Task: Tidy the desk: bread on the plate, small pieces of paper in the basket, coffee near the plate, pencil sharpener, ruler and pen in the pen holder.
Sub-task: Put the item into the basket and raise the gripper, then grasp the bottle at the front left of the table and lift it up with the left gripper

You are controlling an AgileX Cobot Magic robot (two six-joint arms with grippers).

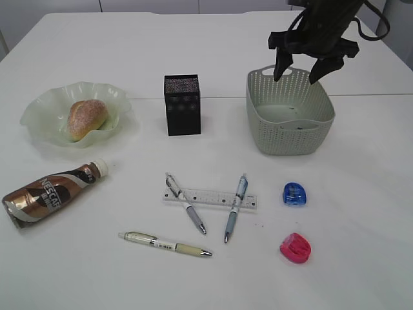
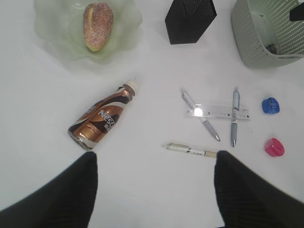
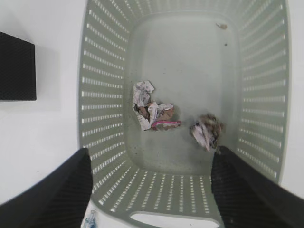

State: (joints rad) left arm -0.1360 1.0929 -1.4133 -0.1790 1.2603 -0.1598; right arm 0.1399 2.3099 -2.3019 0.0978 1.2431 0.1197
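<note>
Desk (image 1: 361, 194) edges cropped — basket (image 1: 290, 129) walls hide paper.

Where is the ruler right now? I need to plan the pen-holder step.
In the exterior view the ruler lies flat on the desk, front centre, under two pens, left of the blue sharpener.

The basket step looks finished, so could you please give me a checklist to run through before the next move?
1. Both paper balls lie in the basket: ok.
2. Right pincer open and empty above the basket: ok.
3. Bread on the plate: ok.
4. Coffee near the plate: ok, though lying on its side.
5. Ruler, three pens, two sharpeners in the holder: not ok, all on the desk.
6. Left pincer open and empty: ok.
</note>
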